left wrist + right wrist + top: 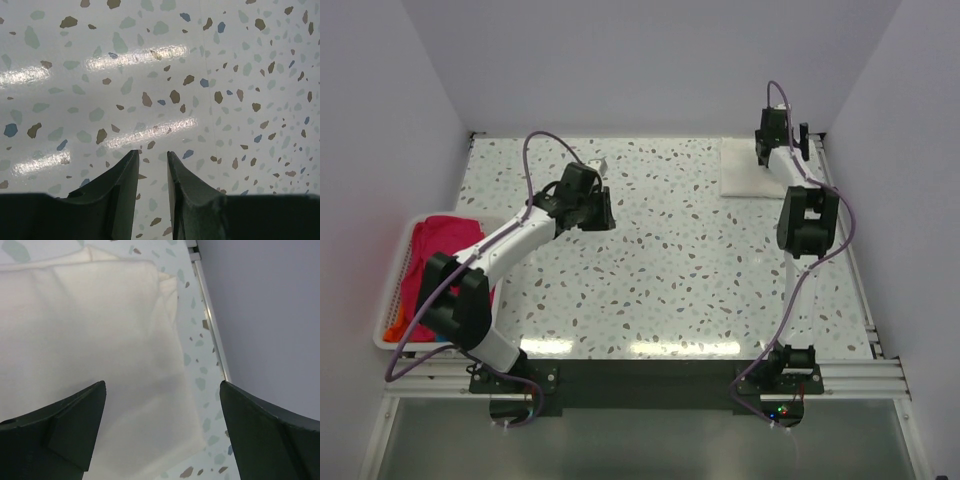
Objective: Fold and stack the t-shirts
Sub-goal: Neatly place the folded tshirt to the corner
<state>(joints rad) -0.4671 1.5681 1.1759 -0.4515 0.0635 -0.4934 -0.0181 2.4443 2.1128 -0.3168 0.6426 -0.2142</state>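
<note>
A folded white t-shirt (752,172) lies flat at the table's far right corner; it also fills the right wrist view (90,330). My right gripper (784,150) hovers over its right edge, jaws wide open and empty (162,382). A crumpled red t-shirt (445,245) sits in the white basket (392,295) at the left edge, with an orange cloth (395,326) under it. My left gripper (603,208) hangs over bare speckled table left of centre; its jaws (152,151) stand a narrow gap apart with nothing between them.
The terrazzo-patterned table (680,270) is walled at the back and both sides. A metal rail (207,320) runs along the right edge beside the white shirt. The arm bases stand at the near edge.
</note>
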